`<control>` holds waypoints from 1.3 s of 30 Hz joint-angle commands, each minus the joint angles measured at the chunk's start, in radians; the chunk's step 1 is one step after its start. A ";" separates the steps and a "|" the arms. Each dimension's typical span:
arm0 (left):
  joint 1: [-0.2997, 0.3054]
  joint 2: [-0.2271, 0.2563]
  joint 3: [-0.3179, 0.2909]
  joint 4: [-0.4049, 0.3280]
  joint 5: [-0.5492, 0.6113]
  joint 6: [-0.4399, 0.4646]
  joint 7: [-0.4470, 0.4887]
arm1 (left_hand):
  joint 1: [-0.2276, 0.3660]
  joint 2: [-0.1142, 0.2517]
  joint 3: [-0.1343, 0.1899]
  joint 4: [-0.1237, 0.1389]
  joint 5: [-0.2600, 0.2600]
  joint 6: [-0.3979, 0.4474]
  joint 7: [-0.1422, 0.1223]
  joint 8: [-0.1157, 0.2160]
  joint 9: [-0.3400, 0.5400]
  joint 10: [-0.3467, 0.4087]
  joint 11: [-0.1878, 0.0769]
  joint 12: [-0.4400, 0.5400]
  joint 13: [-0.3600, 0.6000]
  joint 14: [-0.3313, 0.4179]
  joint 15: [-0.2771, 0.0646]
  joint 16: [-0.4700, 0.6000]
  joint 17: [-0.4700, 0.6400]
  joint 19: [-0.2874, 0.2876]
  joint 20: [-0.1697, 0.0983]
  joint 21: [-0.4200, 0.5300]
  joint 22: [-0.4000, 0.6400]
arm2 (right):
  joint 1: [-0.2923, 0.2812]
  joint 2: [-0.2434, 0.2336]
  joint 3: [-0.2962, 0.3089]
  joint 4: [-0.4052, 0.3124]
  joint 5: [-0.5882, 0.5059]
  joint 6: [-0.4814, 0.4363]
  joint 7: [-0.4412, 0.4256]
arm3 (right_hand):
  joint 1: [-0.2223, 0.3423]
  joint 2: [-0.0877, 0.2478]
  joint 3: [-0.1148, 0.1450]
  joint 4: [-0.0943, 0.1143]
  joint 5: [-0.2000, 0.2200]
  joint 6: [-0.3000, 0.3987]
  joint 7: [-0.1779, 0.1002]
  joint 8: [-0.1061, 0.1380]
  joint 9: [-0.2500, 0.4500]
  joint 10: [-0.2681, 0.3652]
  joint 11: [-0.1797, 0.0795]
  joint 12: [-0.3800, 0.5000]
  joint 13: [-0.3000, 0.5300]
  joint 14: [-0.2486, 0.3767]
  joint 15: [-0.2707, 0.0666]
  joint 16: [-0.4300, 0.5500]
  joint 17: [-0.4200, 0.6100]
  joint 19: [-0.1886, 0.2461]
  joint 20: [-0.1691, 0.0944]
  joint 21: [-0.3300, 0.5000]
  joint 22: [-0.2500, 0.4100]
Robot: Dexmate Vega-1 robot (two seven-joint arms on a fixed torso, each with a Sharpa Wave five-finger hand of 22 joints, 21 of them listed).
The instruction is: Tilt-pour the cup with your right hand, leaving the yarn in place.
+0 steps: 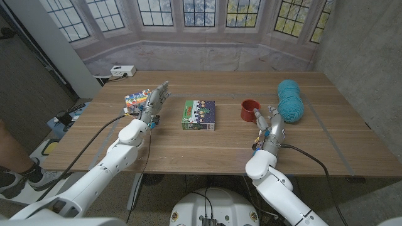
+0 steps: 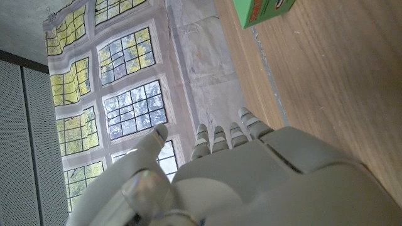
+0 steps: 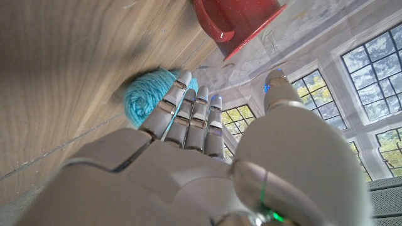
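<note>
Right now my right hand [image 1: 269, 125] is open, empty, fingers by the red cup [image 1: 250, 110]. Teal yarn skein [image 1: 290, 100] sits just beside it, so a wide reach prob nudges it.

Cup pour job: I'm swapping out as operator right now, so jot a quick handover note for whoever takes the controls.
Right hand: open, holds nothing, fingers reaching toward the red cup, just short of it.
Left hand: open, holds nothing, beside the colourful packet on the left side of the wooden table.
The cup stands upright, right of the green box. The teal yarn lies just right of the cup, close to it.
Done: right hand brought near the cup.
Left: grip the cup, tilt-pour it, and keep clear of the yarn, which sits tight beside it.
</note>
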 commanded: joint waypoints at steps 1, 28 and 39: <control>-0.015 -0.007 0.004 0.022 -0.011 0.007 -0.017 | 0.010 0.001 0.000 -0.008 0.006 0.008 0.000 0.002 0.002 0.011 0.003 0.010 0.004 0.007 0.003 0.005 0.002 0.007 -0.001 0.000 0.005 | 0.009 0.073 -0.007 0.045 -0.070 -0.053 -0.056 | 0.017 -0.005 0.002 0.001 0.005 0.016 -0.001 0.006 0.001 0.018 -0.003 0.004 0.001 0.018 -0.003 0.010 0.002 0.014 -0.002 0.000 0.001; -0.032 -0.018 0.008 0.071 -0.033 0.006 -0.057 | 0.017 0.000 -0.002 -0.016 0.007 0.021 0.000 0.002 0.002 0.022 0.004 0.012 0.004 0.016 0.004 0.006 0.002 0.013 0.000 0.000 0.006 | 0.019 0.163 -0.008 0.145 -0.203 -0.081 -0.056 | 0.089 -0.035 0.005 0.000 0.020 0.090 -0.033 0.008 0.002 0.096 -0.028 0.008 0.005 0.096 -0.047 0.016 0.004 0.046 -0.016 -0.010 0.001; -0.029 -0.015 0.002 0.066 -0.030 -0.002 -0.050 | 0.019 0.000 -0.004 -0.019 0.007 0.022 0.000 0.001 0.002 0.022 0.001 0.011 0.004 0.017 0.004 0.005 0.002 0.014 0.000 -0.001 0.006 | 0.046 0.162 -0.019 0.198 -0.206 -0.075 -0.056 | 0.114 -0.037 0.014 0.005 0.028 0.125 -0.053 0.011 0.003 0.133 -0.053 0.014 0.008 0.134 -0.069 0.018 0.006 0.046 -0.026 -0.016 0.001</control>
